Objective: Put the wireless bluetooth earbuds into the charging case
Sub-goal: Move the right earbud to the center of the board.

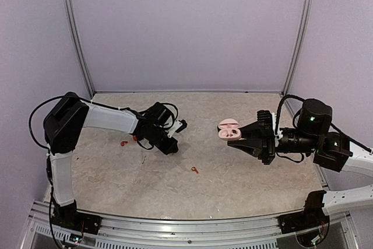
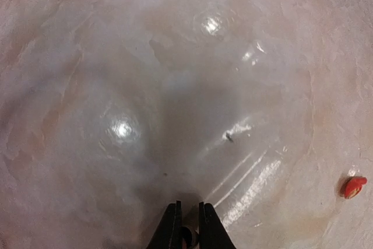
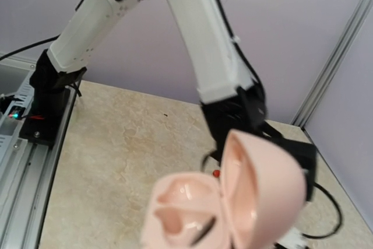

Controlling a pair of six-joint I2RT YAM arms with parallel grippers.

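Right hand pinching open pink case, held up off the surface, right of centre. Seen from the right wrist: case filling the bottom of view, lid swung up, two moulded wells showing, no bud seen in either. Own fingers hidden behind it. Open face turned mostly upward.

Left hand low over the surface, left of centre, pointing down. From the left wrist: fingers pressed nearly together, only a slim gap. Something dark low in that gap, but cannot tell whether a bud is pinched there.

Loose on the surface: orange bud between the two hands, toward the near edge, nearer the left hand than the right. Red bud on the far left side of the left hand, by the forearm. Reddish bud, likely the orange one, at the right edge of the left wrist view, well off to the side of the fingers. Long axis of each too small to read.

Key relation: case to the right of the left hand, across a bare stretch, well apart, no contact.

Judged: insertion not yet done. Left hand the feeder, right hand the holder. Likely need: bud lined up over a well, stem matched to the well shape. Risk: tiny bud slipping or landing crooked.
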